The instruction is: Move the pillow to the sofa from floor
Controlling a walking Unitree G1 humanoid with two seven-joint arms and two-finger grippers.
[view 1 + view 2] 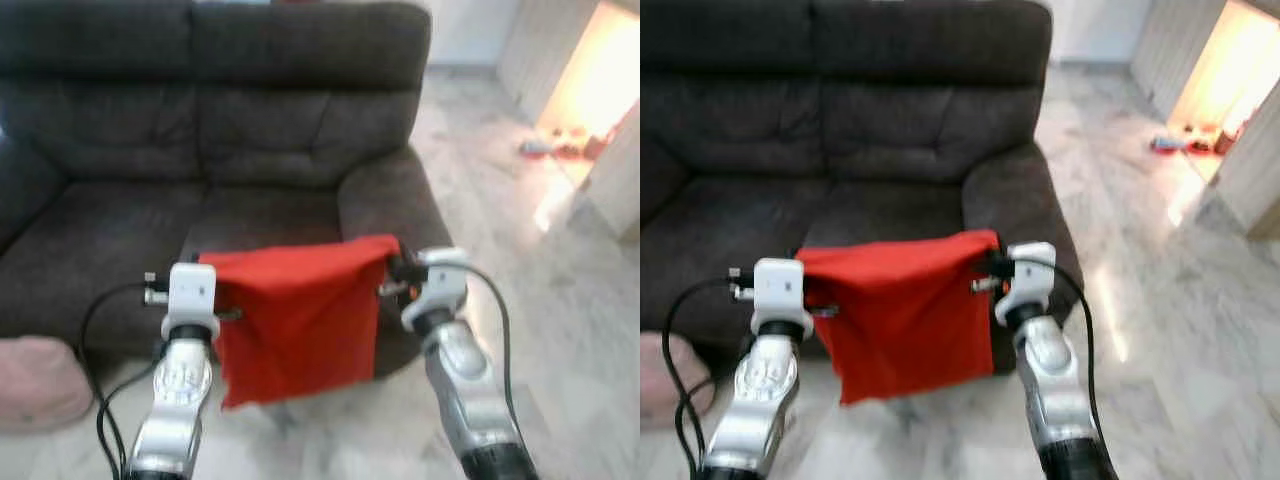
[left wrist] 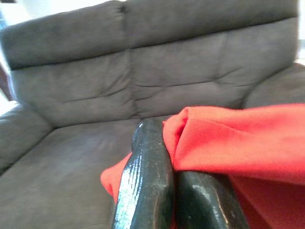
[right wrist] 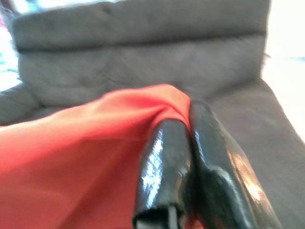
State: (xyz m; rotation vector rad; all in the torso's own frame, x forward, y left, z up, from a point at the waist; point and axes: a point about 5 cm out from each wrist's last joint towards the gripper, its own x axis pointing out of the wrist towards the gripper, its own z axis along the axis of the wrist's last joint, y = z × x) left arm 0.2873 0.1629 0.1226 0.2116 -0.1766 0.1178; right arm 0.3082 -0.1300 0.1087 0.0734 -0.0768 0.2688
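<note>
Left gripper (image 1: 205,262) fingers (image 2: 145,181) pinched together on the near left top corner of the red pillow (image 1: 298,320). Right gripper (image 1: 397,266) fingers (image 3: 164,167) clamped on its right top corner. The pillow hangs flat between them, off the marble floor (image 1: 560,330), just before the dark sofa (image 1: 200,130) seat. A pink cushion (image 1: 35,380) lies on the floor, near left.

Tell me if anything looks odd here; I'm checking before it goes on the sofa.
The flat red fabric pillow hangs limp like a cloth, pinched at its top corners by the left tool and right tool, short of the dark grey sofa. A pink cushion lies on the floor.
</note>
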